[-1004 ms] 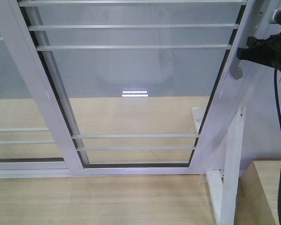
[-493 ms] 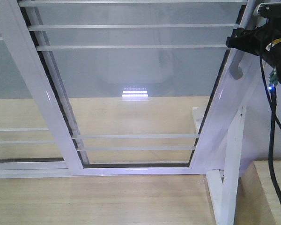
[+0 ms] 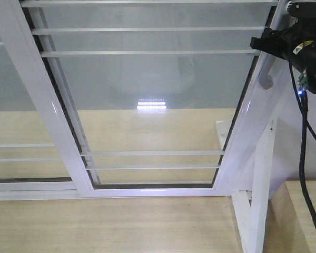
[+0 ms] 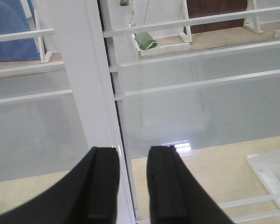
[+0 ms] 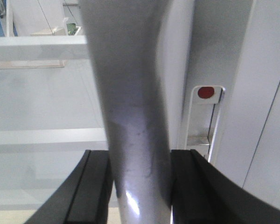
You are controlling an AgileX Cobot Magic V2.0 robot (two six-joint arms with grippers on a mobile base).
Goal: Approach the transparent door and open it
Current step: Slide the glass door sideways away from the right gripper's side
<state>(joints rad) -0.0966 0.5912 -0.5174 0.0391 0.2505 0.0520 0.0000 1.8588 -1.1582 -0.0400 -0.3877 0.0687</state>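
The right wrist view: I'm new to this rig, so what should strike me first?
The curved grey pull handle fills that view, with the right gripper's black fingers on either side of it, beside a white lock plate with a red dot. In the front view, the tall clear-glass sliding door in its glossy white frame dominates, a bright light reflection at mid-pane.
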